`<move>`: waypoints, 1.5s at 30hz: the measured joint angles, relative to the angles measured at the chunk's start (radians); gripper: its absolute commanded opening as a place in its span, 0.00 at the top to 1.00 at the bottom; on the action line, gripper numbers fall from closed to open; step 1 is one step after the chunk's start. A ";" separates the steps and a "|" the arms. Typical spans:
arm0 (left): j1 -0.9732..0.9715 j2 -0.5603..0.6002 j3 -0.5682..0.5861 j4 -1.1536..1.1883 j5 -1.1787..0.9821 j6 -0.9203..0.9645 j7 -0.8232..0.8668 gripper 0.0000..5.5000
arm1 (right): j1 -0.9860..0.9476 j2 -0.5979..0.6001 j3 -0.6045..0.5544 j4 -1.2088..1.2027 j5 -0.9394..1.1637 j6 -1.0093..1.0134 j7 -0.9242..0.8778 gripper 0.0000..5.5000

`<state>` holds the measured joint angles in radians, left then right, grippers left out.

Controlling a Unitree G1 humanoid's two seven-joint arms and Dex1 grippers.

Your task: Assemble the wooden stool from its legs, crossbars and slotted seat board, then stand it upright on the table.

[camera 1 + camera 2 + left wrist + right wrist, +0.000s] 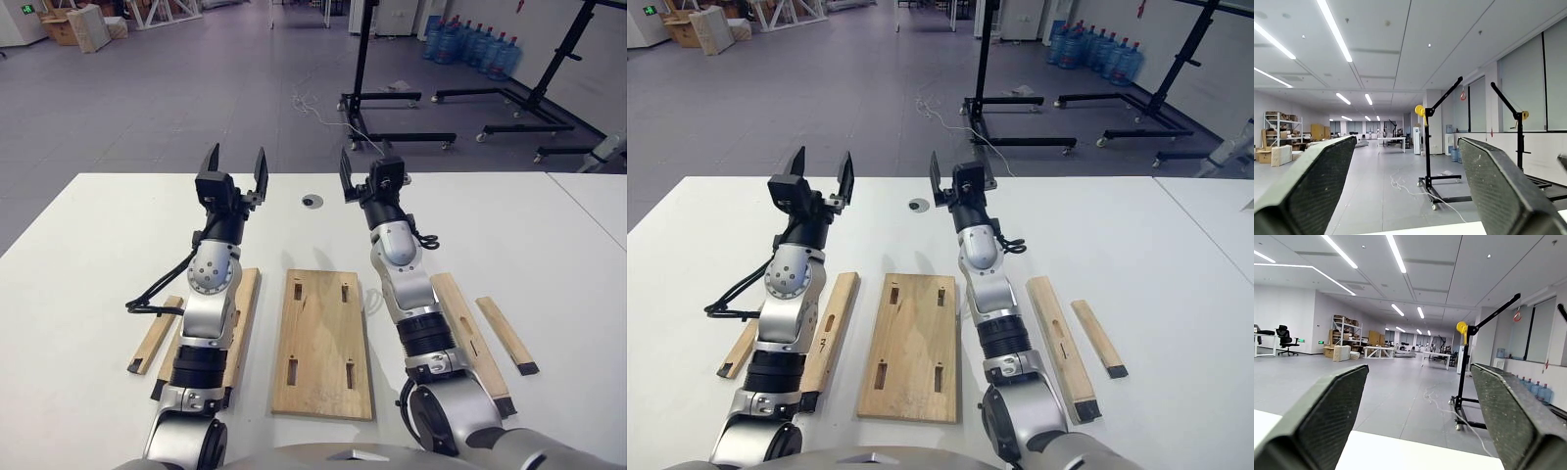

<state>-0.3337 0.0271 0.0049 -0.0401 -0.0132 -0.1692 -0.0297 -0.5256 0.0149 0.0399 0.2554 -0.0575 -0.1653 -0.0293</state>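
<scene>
Floor (196, 88): grey, smooth, open hall. Ceiling (1400, 49): white panels with long light strips (1334, 29) in rows. Black wheeled stands (382, 98) stand beyond the white counter (88, 225), with a loose cable (312, 106) on the floor near them. Blue water bottles (470, 44) line the far right wall. Cardboard boxes (83, 27) sit far left. Shelving (1283, 129) stands along one wall.

Green wall sign (27, 9) illegible; no other legible txt.
</scene>
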 measured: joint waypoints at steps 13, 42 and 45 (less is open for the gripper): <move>0.160 -0.019 -0.002 -0.167 0.023 0.078 0.036 0.30 | 0.206 -0.298 -0.278 -0.165 0.372 0.376 0.329 0.30; 0.326 -0.074 -0.080 -0.460 0.020 0.252 0.063 0.30 | 1.000 -0.611 -0.462 -0.334 0.452 0.574 0.668 0.65; 0.326 -0.071 -0.081 -0.460 0.020 0.264 0.063 0.30 | 0.992 -0.629 -0.464 -0.307 0.470 0.578 0.680 0.74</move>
<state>-0.0078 -0.0444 -0.0757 -0.5003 0.0070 0.0947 0.0330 0.4664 -0.6142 -0.4239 -0.0515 0.4124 0.4124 0.6502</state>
